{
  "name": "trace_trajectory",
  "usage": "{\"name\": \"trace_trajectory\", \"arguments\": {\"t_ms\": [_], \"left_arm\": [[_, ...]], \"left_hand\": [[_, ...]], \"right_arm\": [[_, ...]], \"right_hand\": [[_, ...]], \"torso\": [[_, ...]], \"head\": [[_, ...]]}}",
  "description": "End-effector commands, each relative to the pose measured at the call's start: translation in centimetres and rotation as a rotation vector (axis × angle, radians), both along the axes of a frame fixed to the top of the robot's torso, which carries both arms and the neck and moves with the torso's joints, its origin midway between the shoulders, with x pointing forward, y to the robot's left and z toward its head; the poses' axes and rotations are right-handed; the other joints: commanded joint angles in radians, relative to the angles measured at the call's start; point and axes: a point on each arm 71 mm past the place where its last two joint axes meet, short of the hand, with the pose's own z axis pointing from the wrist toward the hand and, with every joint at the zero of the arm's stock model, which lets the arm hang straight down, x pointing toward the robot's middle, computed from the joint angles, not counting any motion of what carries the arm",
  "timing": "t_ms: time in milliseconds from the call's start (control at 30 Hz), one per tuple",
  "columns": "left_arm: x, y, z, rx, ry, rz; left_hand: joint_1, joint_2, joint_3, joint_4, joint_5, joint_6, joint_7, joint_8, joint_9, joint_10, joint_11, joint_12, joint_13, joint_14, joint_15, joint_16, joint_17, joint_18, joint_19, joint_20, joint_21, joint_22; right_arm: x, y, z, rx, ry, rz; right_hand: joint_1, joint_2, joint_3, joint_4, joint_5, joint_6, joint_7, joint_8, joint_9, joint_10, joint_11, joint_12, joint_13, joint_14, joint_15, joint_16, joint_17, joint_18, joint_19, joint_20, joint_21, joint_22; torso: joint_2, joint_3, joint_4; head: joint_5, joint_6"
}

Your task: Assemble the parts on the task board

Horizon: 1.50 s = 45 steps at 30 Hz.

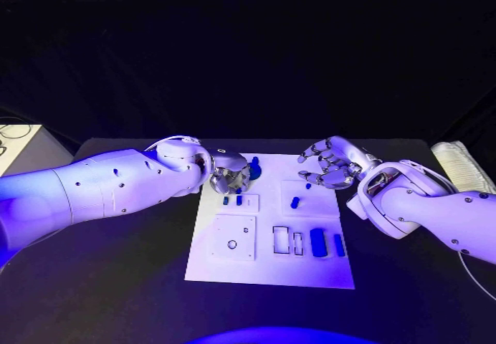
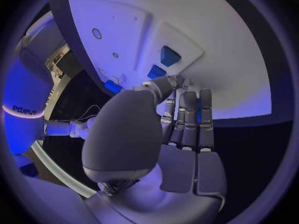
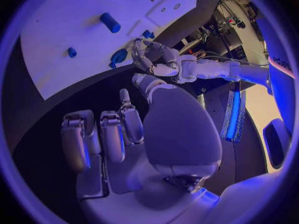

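Left robot hand (image 1: 229, 174) hides whatever its curled fingers hold over the task board (image 1: 271, 269); right robot hand (image 1: 331, 163) hovers open, empty.

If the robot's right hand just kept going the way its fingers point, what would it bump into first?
Probably the task board: the right hand points toward its upper part, maybe near the small blue part. Depth is hard to judge.

No legible text or labels.

The left hand (image 1: 229, 173) covers part of the task board (image 1: 271, 269) and whatever sits beneath its fingers; whether it grips a blue part cannot be told.
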Motion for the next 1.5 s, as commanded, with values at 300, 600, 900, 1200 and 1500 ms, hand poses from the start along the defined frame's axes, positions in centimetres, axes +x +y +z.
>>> {"name": "trace_trajectory", "arguments": {"t_ms": [300,600,900,1200,1500], "left_arm": [[0.0,-0.1,-0.7,0.043,-0.011,-0.018],[0.0,-0.4,-1.2,0.065,-0.023,-0.025],[0.2,-0.7,-1.2,0.068,-0.046,-0.022],[0.2,-0.9,-1.0,0.047,-0.073,-0.021],[0.3,-1.1,-0.8,0.026,-0.094,-0.012]], "left_hand": [[-0.012,0.012,0.003,-0.025,-0.007,-0.001,-0.012,-0.014,-0.001,-0.015,0.019,0.062,0.014,-0.01,0.009,0.06,-0.02,0.018,-0.003,0.009,0.026,0.019],[-0.011,0.02,0.013,-0.038,-0.009,0.003,-0.011,-0.018,0.0,-0.007,0.018,0.092,0.019,-0.005,0.007,0.095,-0.031,0.021,0.005,0.009,0.043,0.031],[-0.007,0.028,0.029,-0.049,-0.014,0.005,-0.01,-0.02,0.001,0.0,0.021,0.108,0.019,-0.003,0.008,0.113,-0.046,0.021,0.009,0.009,0.062,0.044],[-0.043,0.039,0.044,-0.035,-0.156,0.02,-0.001,-0.016,0.01,0.034,0.009,0.133,0.008,0.036,0.0,0.174,-0.058,0.022,0.03,0.005,0.057,0.036],[-0.11,0.012,0.012,0.034,-0.178,0.017,-0.008,-0.016,0.02,0.065,-0.005,0.157,-0.002,0.124,-0.005,0.232,-0.01,0.022,0.074,0.003,-0.007,-0.014]], "right_arm": [[-0.1,0.1,0.0,-0.005,-0.009,0.01],[-0.2,0.2,0.1,-0.005,-0.006,0.013],[-0.2,0.2,0.0,-0.005,-0.004,0.013],[-0.2,0.3,0.0,-0.005,-0.004,0.015],[-0.3,0.3,0.0,-0.005,-0.003,0.016]], "right_hand": [[0.001,0.002,0.004,0.001,-0.006,-0.005,0.001,0.004,-0.001,-0.005,-0.001,-0.004,0.082,0.099,-0.008,-0.004,0.237,-0.009,0.095,-0.003,-0.005,0.251],[-0.002,0.002,0.004,0.003,-0.006,-0.005,0.001,0.004,-0.001,-0.004,-0.001,-0.003,0.082,0.099,-0.008,-0.004,0.237,-0.01,0.096,-0.003,-0.004,0.251],[-0.004,0.002,0.005,0.004,-0.006,-0.005,0.001,0.004,-0.001,-0.004,0.0,-0.003,0.082,0.099,-0.008,-0.004,0.237,-0.009,0.095,-0.003,-0.005,0.251],[-0.004,0.002,0.005,0.004,-0.006,-0.005,0.001,0.004,-0.001,-0.004,0.0,-0.003,0.082,0.099,-0.008,-0.004,0.237,-0.009,0.095,-0.003,-0.005,0.251],[-0.004,0.002,0.005,0.004,-0.006,-0.005,0.001,0.004,-0.001,-0.004,0.0,-0.003,0.082,0.099,-0.008,-0.004,0.237,-0.009,0.095,-0.003,-0.005,0.251]], "torso": [[-0.001,-0.0001,-0.0006],[0.0,0.0002,-0.0009],[-0.001,0.0006,0.0002],[-0.001,0.0008,0.0002],[-0.001,0.0009,0.0004]], "head": [[-0.003,-0.001],[-0.004,-0.003],[-0.006,-0.003],[-0.009,-0.003],[-0.01,-0.002]]}}
